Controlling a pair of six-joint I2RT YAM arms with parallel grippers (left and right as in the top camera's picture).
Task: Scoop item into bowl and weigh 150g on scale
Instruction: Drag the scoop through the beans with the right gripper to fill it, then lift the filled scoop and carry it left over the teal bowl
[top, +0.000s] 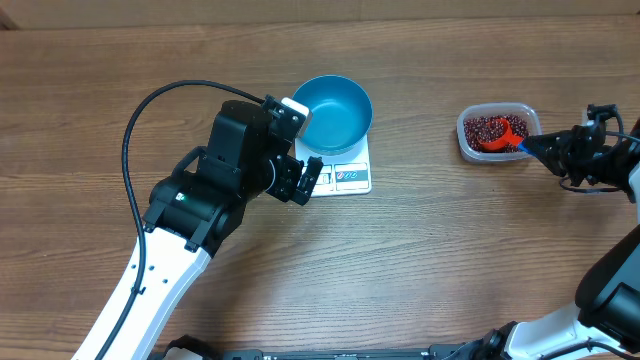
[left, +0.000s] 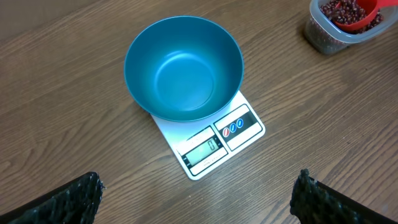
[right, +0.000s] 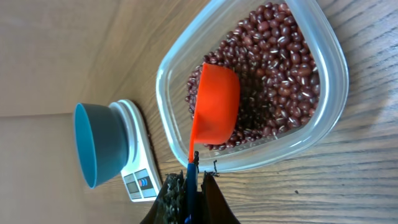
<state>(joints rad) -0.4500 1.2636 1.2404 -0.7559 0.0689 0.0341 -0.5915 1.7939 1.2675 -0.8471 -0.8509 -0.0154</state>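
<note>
**Right fingers on the scoop in the tub; left fingers wide by the scale**

Overhead: the scale sits mid-surface with the bowl on top of it, covering all but the front strip. My left fingers are by the scale's front left corner. This view does not show whether they touch it. Well off to my right is the clear tub of beans. My right fingers are at its rim, with the red-orange scoop reaching in.

Left wrist view: my two left fingers stand far apart at the bottom corners and hold nothing. Between and beyond them the bowl shows a bare blue inside, which the overhead confirms only roughly. The scale's display window and button panel face me here. The digits are too small to read. The tub shows only as a corner at top right.

Right wrist view: my right fingers are clamped together on the thin end of the scoop's handle, a grip the overhead leaves too small to judge. The scoop's cup lies among the beans on the near side of the tub. I cannot tell whether the cup holds any beans. All the beans I can see are in the tub. The bowl and scale appear small, well apart from it.
</note>
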